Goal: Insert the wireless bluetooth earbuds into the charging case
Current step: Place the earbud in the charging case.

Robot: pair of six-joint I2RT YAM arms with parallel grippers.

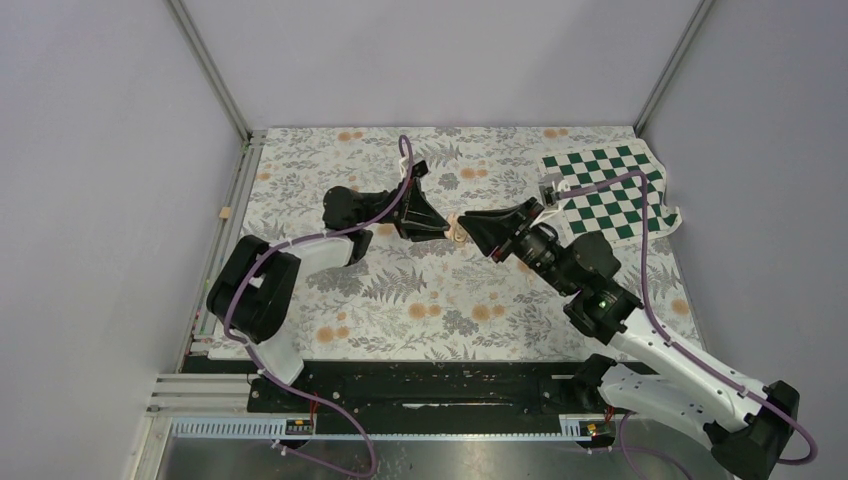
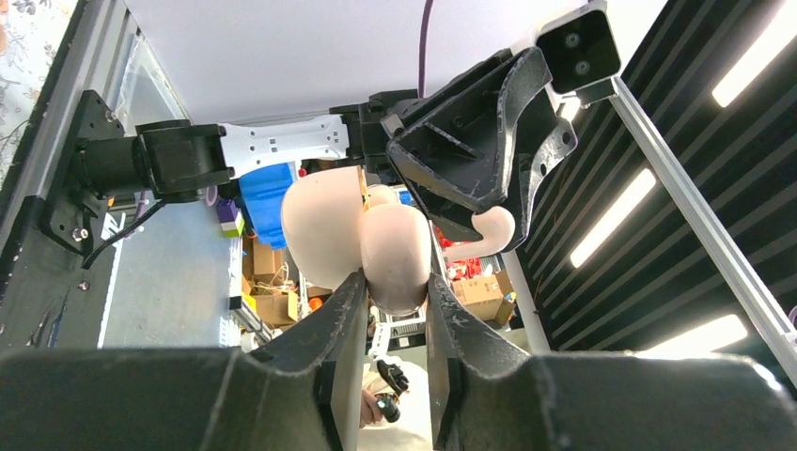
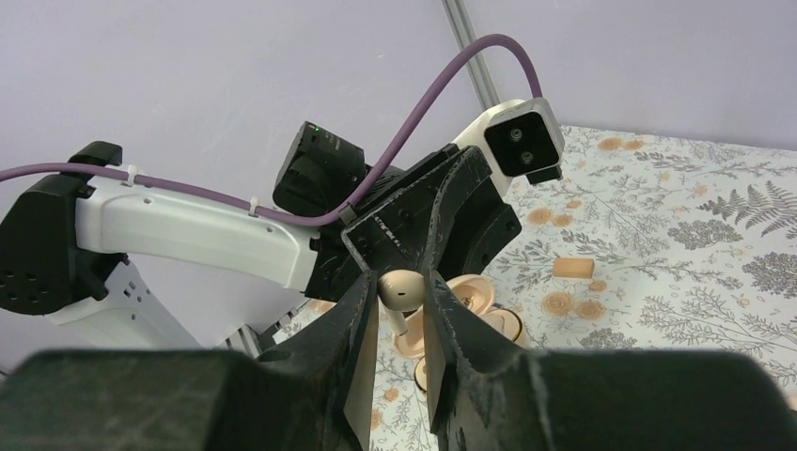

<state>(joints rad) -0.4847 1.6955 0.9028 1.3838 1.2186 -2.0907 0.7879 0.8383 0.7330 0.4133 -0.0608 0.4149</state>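
Observation:
My left gripper (image 1: 443,229) is shut on the pale peach charging case (image 2: 395,252) and holds it above the mat with its lid (image 2: 320,221) swung open. The case also shows in the right wrist view (image 3: 473,295), just beyond my fingers. My right gripper (image 1: 470,226) is shut on one peach-cream earbud (image 3: 402,287), stem pointing down, close beside the open case. The same earbud shows in the left wrist view (image 2: 495,224) under the right gripper (image 2: 484,202). The two grippers face each other tip to tip. I cannot make out a second earbud.
A tan rectangular block (image 3: 572,268) lies on the floral mat (image 1: 420,300) beyond the case. A green-and-white checkered cloth (image 1: 612,192) lies at the back right. Grey walls close in the left, back and right sides.

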